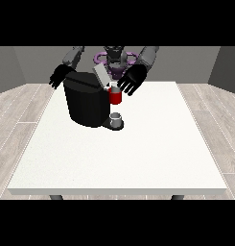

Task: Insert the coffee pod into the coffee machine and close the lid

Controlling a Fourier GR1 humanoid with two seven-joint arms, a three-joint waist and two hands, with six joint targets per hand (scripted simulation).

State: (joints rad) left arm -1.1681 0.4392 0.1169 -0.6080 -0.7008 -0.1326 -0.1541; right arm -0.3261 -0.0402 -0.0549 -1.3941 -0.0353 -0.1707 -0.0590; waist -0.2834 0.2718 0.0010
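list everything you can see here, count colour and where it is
table: 1, white, fills the middle of the view
coffee machine: 1, black with a red front part, back left part of the table
lid: 1, grey, raised and tilted on top of the machine
cup: 1, grey, on the machine's base under the red part
floor: grey wood planks around the table
hand at the view's left: 1, black, fingers spread, behind the machine's left edge
hand at the view's right: 1, black, fingers spread, by the red part
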